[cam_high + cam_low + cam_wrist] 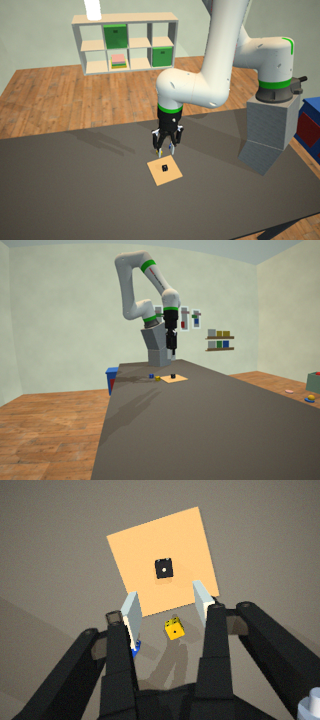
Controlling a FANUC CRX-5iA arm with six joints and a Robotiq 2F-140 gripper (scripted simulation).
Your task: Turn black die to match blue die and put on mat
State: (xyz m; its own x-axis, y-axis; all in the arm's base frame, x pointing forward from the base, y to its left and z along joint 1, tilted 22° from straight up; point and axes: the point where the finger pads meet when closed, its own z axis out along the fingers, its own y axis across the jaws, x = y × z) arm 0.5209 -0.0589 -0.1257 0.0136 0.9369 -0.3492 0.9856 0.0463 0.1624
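Wrist view: black die [164, 168] [173, 376] [164, 568] on the mat [170, 175] [178, 380] [185, 540], your gripper [166, 155] [171, 359] [166, 598] raised and open

Your black die sits wholly within the mat's edges, below the gripper and out past its fingertips. It looks flat, and its upper face shows a single white pip. The gripper's fingers stand apart with nothing between them, and they touch neither die nor mat.

Nearer the gripper, you have the yellow die [161, 152] [157, 378] [174, 629] off the mat, just beside its edge. From the wrist it appears in the gap between the fingers, but it lies well below them on the table [77, 193] [206, 433] [40, 555]. The blue die [169, 146] [151, 376] [136, 649] is also below the gripper and off the mat, mostly hidden by a finger; you cannot read its top number here.

Above the gripper, your arm [219, 38] [126, 286] bends back to its grey pedestal [266, 124] [155, 339], well apart from the dice.
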